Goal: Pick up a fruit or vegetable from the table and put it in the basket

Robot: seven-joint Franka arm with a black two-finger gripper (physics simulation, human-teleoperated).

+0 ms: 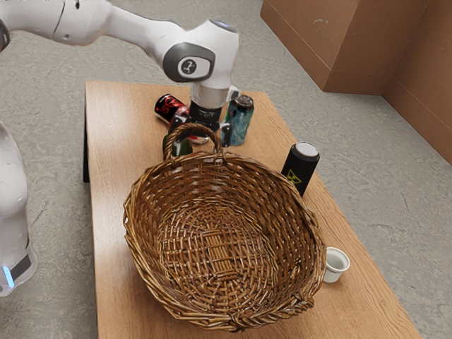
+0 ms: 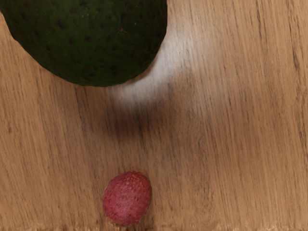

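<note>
The wicker basket [image 1: 166,229] stands upright on the wooden bench [image 1: 111,212] and takes up the nearer part of it in the exterior view, its woven floor plain to see. Its arched handle [image 1: 194,128] rises at the far side and crosses in front of the pincer [image 1: 202,137] and the avocado, so part of that spot is hidden; whether the handle touches either one I cannot tell.

Past the basket, towards the exterior view's left, a red and black can [image 1: 170,107] lies on its side near the pincer. A teal can [image 1: 239,121] stands upright just beside the pincer on the exterior view's right. A black can [image 1: 301,168] with a pale top and a yellow sign stands beyond the basket's rim, further to that same side, and a small white cup [image 1: 337,271] sits close by the basket, nearer the camera. Brown panels [image 1: 346,42] rise from the grey floor [image 1: 49,92] behind the bench.

The dark green avocado [image 2: 91,43] rests on the bench, outside the basket, close to the pincer. The pink, bumpy lychee [image 2: 127,198] lies on the bench too, apart from the avocado, with bare wood between them.

The pincer is low over the bench behind the handle, its two sides spread well apart, and it is clamped on neither fruit.
</note>
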